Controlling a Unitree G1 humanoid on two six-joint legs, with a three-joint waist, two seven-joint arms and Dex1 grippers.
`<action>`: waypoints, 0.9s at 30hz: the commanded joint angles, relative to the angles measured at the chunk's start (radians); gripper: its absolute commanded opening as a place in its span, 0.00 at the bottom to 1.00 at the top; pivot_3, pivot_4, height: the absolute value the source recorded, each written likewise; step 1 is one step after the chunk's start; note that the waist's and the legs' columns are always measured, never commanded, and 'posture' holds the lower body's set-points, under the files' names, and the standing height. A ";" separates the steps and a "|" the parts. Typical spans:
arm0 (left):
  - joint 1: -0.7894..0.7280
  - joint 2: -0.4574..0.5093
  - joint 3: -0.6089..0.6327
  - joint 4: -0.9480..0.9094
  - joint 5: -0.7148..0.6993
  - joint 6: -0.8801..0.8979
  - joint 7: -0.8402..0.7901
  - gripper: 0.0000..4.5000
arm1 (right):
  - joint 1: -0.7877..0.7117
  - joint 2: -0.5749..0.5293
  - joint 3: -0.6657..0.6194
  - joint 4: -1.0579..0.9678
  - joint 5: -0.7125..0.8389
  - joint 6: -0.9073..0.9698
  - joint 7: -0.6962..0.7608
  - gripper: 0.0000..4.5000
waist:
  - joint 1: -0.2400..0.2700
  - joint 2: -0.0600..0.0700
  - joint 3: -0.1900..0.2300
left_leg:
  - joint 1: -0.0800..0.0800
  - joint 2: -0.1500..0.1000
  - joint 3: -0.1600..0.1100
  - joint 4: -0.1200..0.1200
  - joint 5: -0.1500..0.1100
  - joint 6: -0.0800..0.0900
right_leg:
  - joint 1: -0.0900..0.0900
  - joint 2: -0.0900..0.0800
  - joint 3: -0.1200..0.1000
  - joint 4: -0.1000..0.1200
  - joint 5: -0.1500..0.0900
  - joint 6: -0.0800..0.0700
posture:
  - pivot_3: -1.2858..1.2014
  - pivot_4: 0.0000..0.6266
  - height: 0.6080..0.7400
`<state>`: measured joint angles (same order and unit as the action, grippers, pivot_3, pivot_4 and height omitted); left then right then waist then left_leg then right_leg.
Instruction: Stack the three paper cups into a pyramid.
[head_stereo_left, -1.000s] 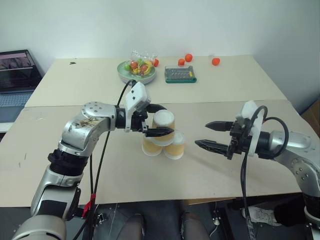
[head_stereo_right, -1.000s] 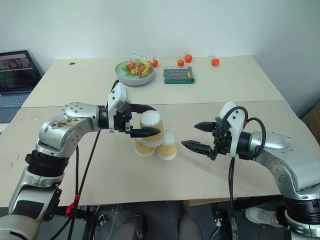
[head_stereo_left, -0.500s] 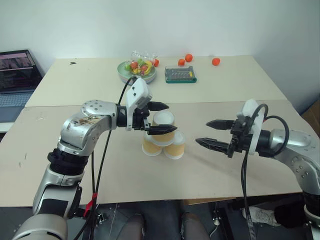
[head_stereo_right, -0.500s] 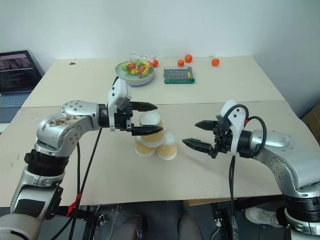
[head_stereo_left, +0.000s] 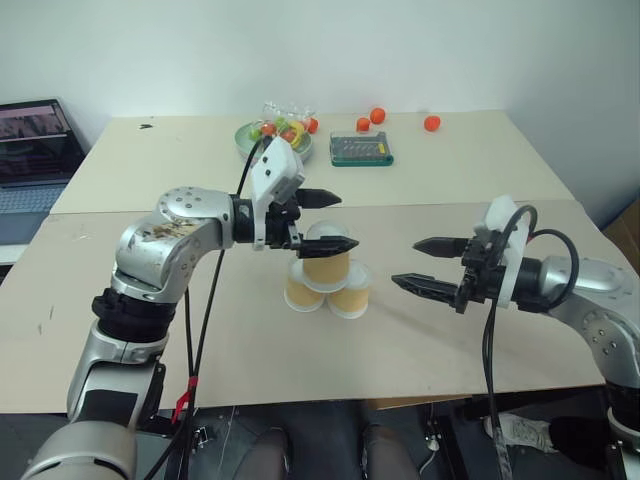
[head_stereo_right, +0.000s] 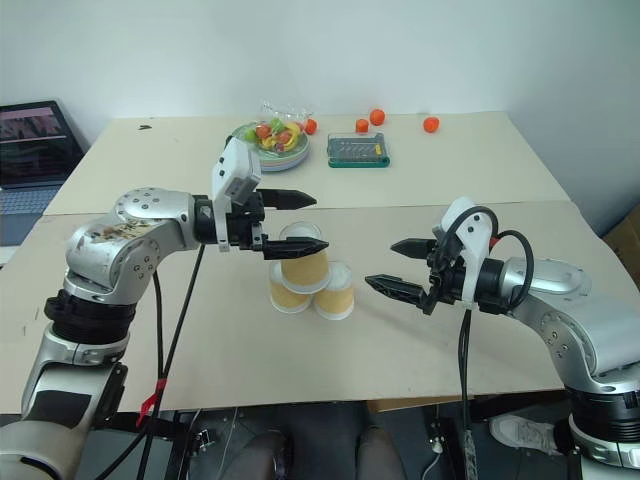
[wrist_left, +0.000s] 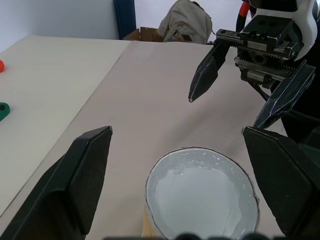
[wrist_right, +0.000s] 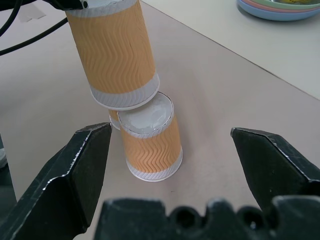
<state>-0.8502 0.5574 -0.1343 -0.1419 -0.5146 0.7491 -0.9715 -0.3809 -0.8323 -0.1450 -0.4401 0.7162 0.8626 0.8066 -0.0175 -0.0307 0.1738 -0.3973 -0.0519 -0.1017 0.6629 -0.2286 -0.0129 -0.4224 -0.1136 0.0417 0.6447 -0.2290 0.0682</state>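
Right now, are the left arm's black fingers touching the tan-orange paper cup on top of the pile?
Apart. In the left wrist view the left gripper stands open, and bare table shows between each finger and the top cup.

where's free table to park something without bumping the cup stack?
Free: near table in front of the cup pyramid; its left end beside the left arm; far table's left half, up to the fruit plate. Crowded: between left tool and right tool.
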 joint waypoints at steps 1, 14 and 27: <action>-0.081 -0.015 0.058 -0.002 -0.030 0.014 0.024 0.99 | -0.020 -0.012 -0.020 -0.012 -0.001 -0.025 0.008 1.00 | 0.001 0.000 0.000 | 0.000 0.000 0.000 0.000 0.000 0.000 | 0.000 0.000 0.000 0.000 0.000 0.000 | 0.52 0.24 1.00; -0.257 0.024 0.256 0.096 -0.099 0.143 0.164 0.99 | -0.011 -0.058 -0.065 0.032 -0.017 -0.037 0.035 1.00 | -0.005 0.000 0.000 | 0.000 0.000 0.000 0.001 0.000 0.000 | 0.000 0.000 0.000 0.001 0.000 0.000 | 0.52 0.24 1.00; 0.169 0.206 0.405 -0.087 -0.104 0.155 0.213 0.99 | 0.168 -0.093 -0.248 0.014 0.003 -0.019 0.032 1.00 | 0.002 0.000 0.000 | 0.001 0.001 0.001 0.001 0.000 0.000 | 0.001 0.000 0.001 0.001 0.000 0.000 | 0.52 0.24 1.00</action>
<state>-0.6827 0.7493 0.2300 -0.1881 -0.6159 0.9281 -0.7723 -0.2112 -0.9083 -0.3393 -0.3929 0.7078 0.8501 0.8421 -0.0152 -0.0306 0.1737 -0.3961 -0.0512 -0.1012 0.6641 -0.2286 -0.0130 -0.4217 -0.1134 0.0424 0.6459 -0.2289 0.0681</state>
